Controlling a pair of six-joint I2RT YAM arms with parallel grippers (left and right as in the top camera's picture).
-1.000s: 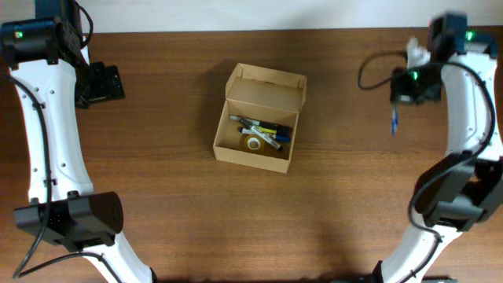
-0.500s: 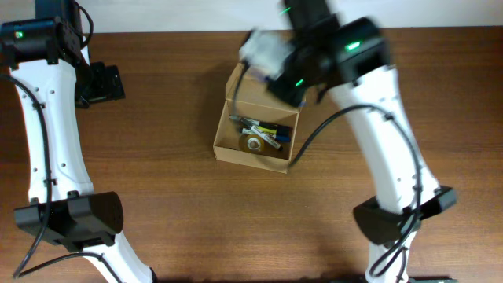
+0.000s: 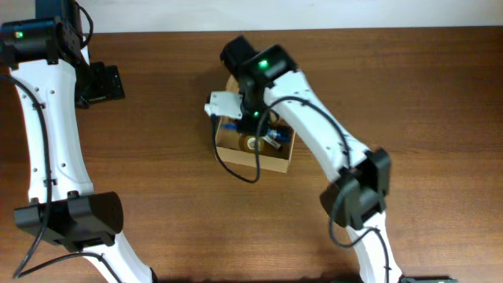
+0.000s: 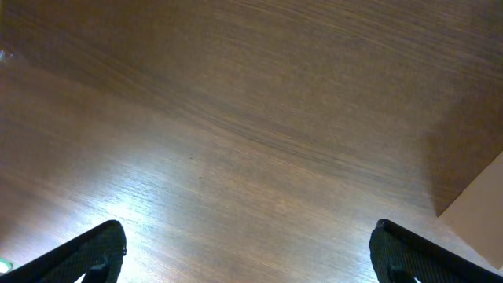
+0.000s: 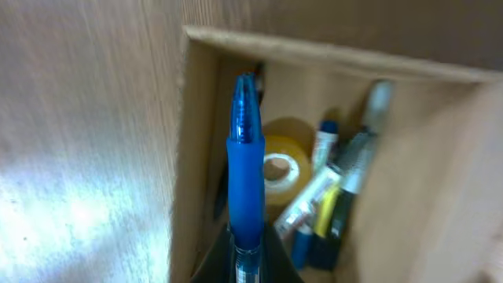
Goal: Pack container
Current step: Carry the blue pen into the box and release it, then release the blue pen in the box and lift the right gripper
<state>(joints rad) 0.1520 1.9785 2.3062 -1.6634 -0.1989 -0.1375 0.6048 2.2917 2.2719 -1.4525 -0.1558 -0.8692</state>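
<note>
The container (image 3: 267, 163) is a tan cardboard box at the table's middle, lid flap open at the back. It holds a roll of tape (image 5: 279, 167) and several pens and markers (image 5: 338, 196). My right gripper (image 3: 250, 110) hangs over the box's left part, shut on a blue pen (image 5: 245, 157). In the right wrist view the pen points up along the box's left wall (image 5: 196, 157), with the gripper (image 5: 245, 248) clamped on its clear barrel. My left gripper (image 3: 98, 82) is far off at the back left, open over bare wood (image 4: 247, 251).
The right arm (image 3: 314, 134) stretches diagonally from the front right across the box. A black cable (image 3: 236, 169) loops past the box's front left corner. A pale tan corner (image 4: 479, 212) shows at the right edge of the left wrist view.
The right arm has swung from the far right of the table leftward, carrying the blue pen to above the box. The left arm has not moved.
</note>
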